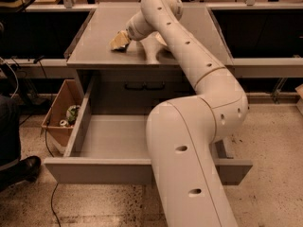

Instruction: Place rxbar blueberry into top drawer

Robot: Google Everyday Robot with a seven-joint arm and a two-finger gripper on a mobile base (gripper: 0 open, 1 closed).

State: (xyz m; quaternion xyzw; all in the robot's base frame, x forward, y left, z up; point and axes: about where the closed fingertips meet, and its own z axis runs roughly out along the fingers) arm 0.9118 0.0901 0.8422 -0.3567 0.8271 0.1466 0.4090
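Observation:
My gripper (119,41) hangs low over the left middle of the grey table top (94,37), at the end of the long white arm (189,56). The rxbar blueberry is in view on the table top, between the gripper's fingers. The top drawer (94,170) stands pulled out toward me below the table. Its grey inside is bare where it shows, and its right part is hidden behind my arm.
A grey panel with dark handles (144,85) sits behind the open drawer. A cardboard box (59,110) with small items stands on the floor at the left. A person's leg and shoe (19,167) are at the far left. The white bowl is mostly hidden behind my arm.

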